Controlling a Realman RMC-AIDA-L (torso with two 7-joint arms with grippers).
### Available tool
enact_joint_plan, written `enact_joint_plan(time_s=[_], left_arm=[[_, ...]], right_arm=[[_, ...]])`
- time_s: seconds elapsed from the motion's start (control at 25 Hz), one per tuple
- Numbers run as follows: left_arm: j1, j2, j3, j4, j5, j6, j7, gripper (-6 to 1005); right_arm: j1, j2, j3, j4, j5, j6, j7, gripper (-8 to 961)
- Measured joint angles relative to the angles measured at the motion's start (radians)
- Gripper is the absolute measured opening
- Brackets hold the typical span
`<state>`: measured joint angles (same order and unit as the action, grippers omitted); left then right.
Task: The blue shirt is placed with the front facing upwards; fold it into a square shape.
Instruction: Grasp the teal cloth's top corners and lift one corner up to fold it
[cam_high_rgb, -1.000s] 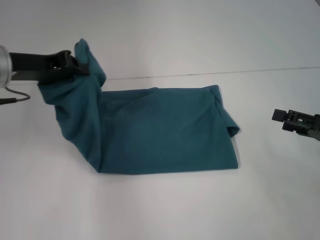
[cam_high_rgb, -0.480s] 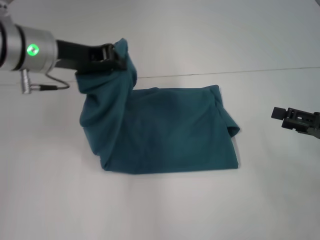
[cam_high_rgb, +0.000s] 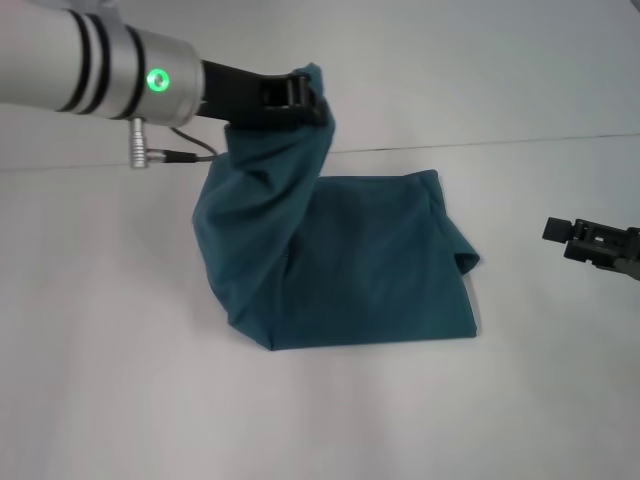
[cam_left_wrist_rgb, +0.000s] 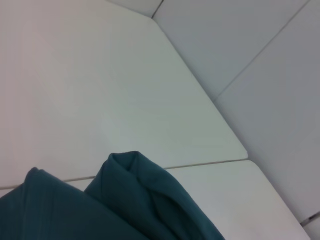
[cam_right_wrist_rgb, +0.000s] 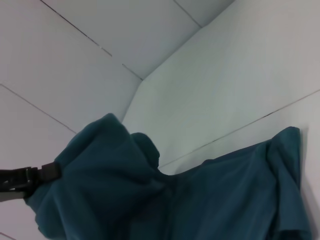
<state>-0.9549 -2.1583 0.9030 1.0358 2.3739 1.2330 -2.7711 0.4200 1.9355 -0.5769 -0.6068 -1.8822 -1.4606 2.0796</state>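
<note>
blue shirt (cam_high_rgb: 370, 265): dark teal, lengthwise-folded band on white table (cam_high_rgb: 120, 380), left end lifted, draping | left gripper (cam_high_rgb: 312, 98): raised over the shirt's far edge, pinching that end | right gripper (cam_high_rgb: 555, 230): right of shirt, apart, fingers' spread indiscernible

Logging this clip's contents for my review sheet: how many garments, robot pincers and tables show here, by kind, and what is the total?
Garments: 1, the blue shirt, one end lifted.
Pincers: 2, the left pincer shut on the shirt's raised end, the right pincer idle at the right edge, apart from the cloth.
Tables: 1, the white table.
Total: 4.
</note>
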Motion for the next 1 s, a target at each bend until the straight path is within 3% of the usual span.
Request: enact_joint_plan(time_s=[0.24, 0.68, 0.92, 1.0], left_arm=[[-0.016, -0.005, 0.068, -0.057, -0.007, -0.053, -0.004, 23], [-0.012, -0.003, 0.07, -0.074, -0.009, -0.064, -0.004, 22], [0.001, -0.001, 0.035, -0.059, -0.01, -0.065, -0.002, 22], [0.025, 0.002, 0.0, -0.027, -0.01, -0.066, -0.003, 22]], right_arm=[[0.002, 0.0, -0.002, 0.014, 0.0, 0.003, -0.003, 947], [-0.002, -0.002, -0.002, 0.023, 0.0, 0.013, -0.005, 947], [0.0, -0.002, -0.003, 0.024, 0.0, 0.021, -0.016, 947], [0.005, 0.009, -0.003, 0.025, 0.0, 0.031, -0.049, 946]])
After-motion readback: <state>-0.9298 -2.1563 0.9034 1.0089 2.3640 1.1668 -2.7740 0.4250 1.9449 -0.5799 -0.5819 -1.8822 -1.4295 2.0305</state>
